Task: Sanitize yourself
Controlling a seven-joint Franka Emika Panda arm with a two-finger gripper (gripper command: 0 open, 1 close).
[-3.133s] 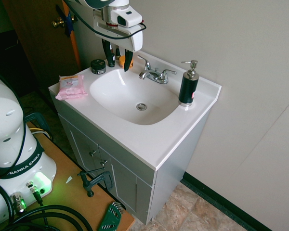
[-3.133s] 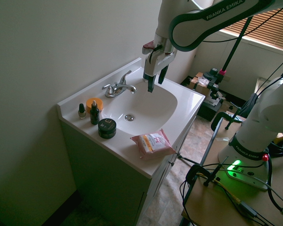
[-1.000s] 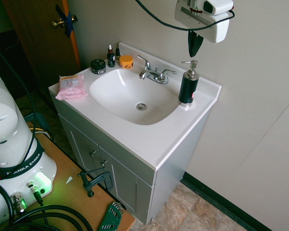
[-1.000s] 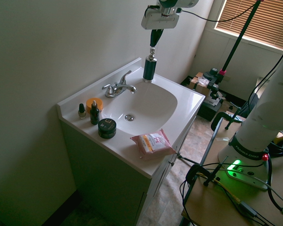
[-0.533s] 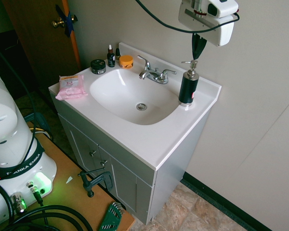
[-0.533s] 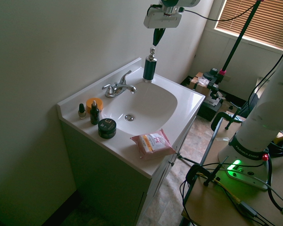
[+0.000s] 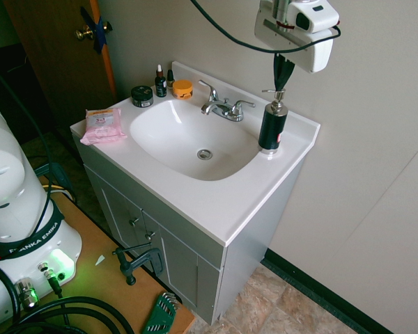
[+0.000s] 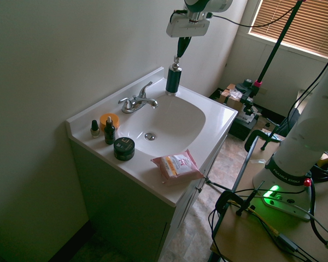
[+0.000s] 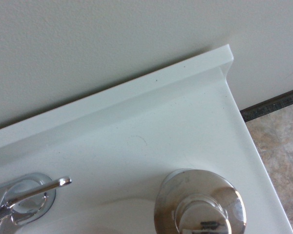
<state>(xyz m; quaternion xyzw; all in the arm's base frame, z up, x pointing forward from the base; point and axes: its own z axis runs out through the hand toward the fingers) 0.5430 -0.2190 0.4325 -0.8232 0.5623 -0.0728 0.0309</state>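
Gripper (image 7: pixel 279 89) shut above pump bottle (image 7: pixel 273 125)

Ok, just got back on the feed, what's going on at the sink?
The arm has its gripper straight above the black pump bottle, fingers shut and pointing down at the silver pump top. Whether the tips touch it, I can't tell. The bottle stands upright on the counter beside the basin. It looks like a press on the pump may be next. Across the basin are the pink wipes pack, a dark jar, an orange jar and two small bottles.
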